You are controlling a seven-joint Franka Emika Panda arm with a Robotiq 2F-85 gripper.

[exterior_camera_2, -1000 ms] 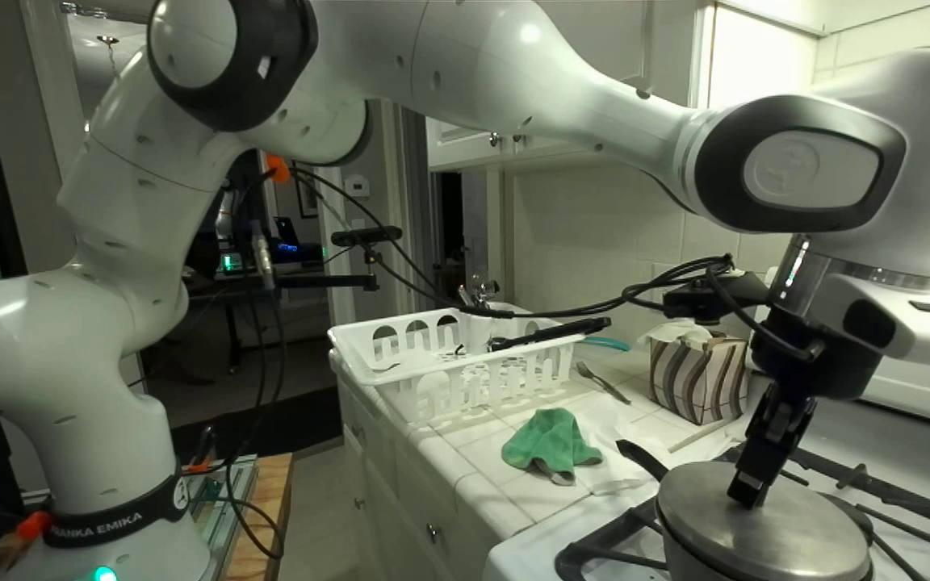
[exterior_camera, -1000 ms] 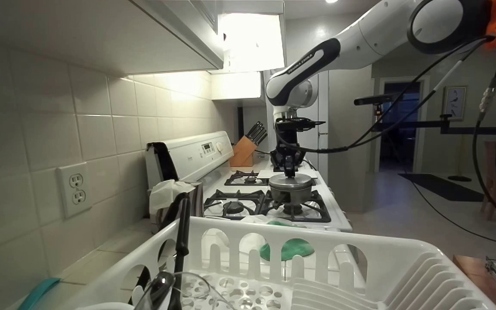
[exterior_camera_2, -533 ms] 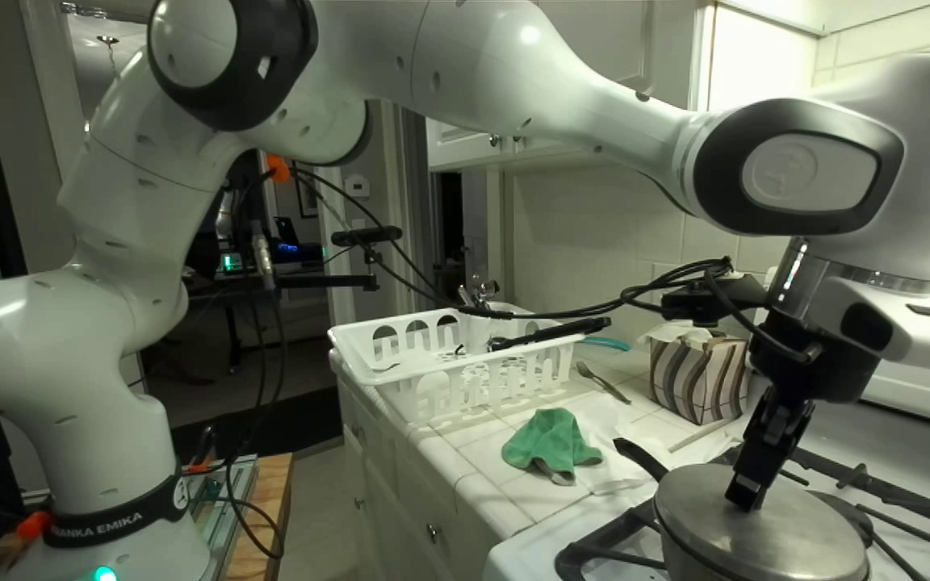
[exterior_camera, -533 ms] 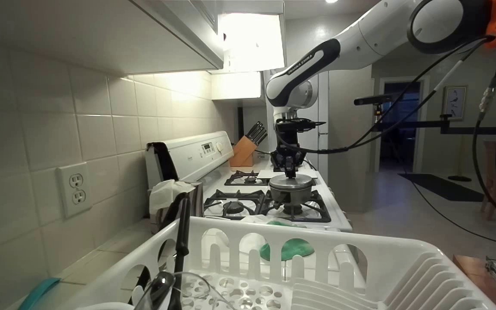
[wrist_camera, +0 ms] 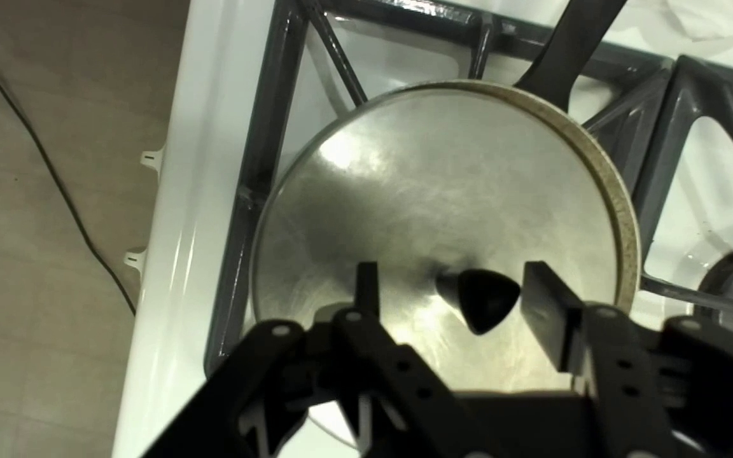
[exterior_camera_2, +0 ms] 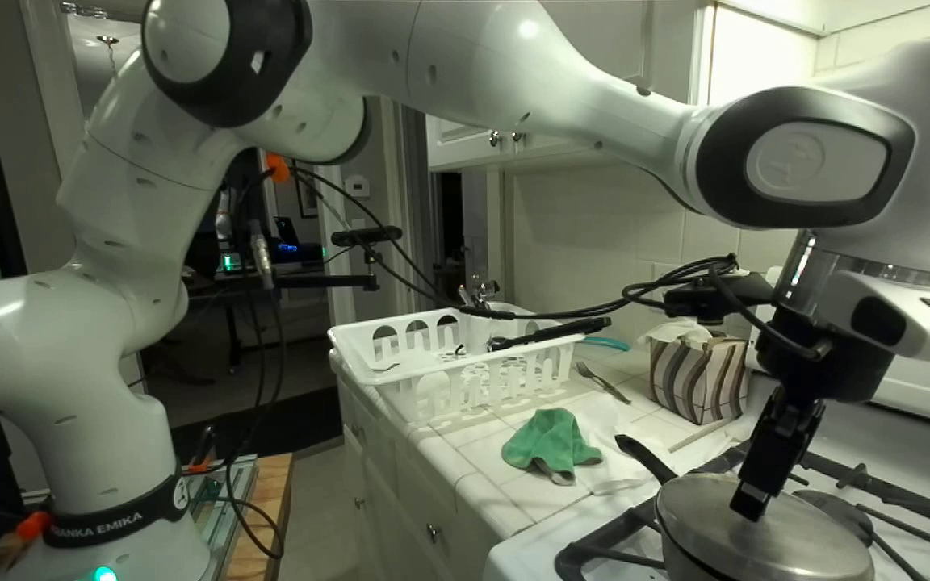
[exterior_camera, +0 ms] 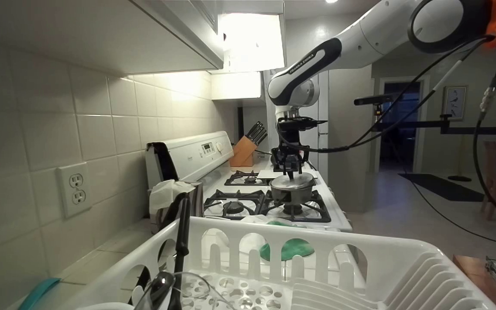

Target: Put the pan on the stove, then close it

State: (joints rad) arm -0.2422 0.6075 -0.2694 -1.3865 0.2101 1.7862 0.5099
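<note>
Metal, judged stiff and fairly heavy, the pan (exterior_camera: 291, 197) is seated on the stove (wrist_camera: 182, 254); its slick-looking lid (wrist_camera: 443, 184) is best gripped by the black knob (wrist_camera: 486, 301). The jaws are parted wider than the knob between them, with nothing held.

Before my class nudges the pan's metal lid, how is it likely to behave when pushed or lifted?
The lid is probably stiff, as it looks like smooth metal. Pushed sideways, it may slide or tip, since it sits off-centre, leaving part of the pan's rim showing. Lifted, it could swivel, its small black knob being the only handle visible on it.
</note>
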